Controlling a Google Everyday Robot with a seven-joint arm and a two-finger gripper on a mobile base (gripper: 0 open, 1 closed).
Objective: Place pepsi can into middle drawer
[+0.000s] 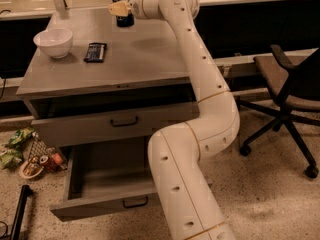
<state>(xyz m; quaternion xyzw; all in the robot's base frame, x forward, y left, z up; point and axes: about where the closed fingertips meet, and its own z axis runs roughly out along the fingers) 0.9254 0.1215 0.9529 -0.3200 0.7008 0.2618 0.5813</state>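
Note:
The pepsi can [123,19], blue with a silver top, is held upright in my gripper above the far part of the grey cabinet top [145,54]. My gripper [119,8], cream-coloured at the end of the white arm [200,69], is right at the can's middle, reaching in from the right and covering part of it. An upper drawer [115,124] is pulled out a little. A lower drawer [100,184] is pulled far out and shows nothing inside. I cannot tell which of them is the middle one.
A white bowl [53,42] and a flat dark snack bar [95,52] lie on the left of the cabinet top. Snack bags and clutter [25,154] lie on the floor at the left. A black office chair [287,84] stands at the right.

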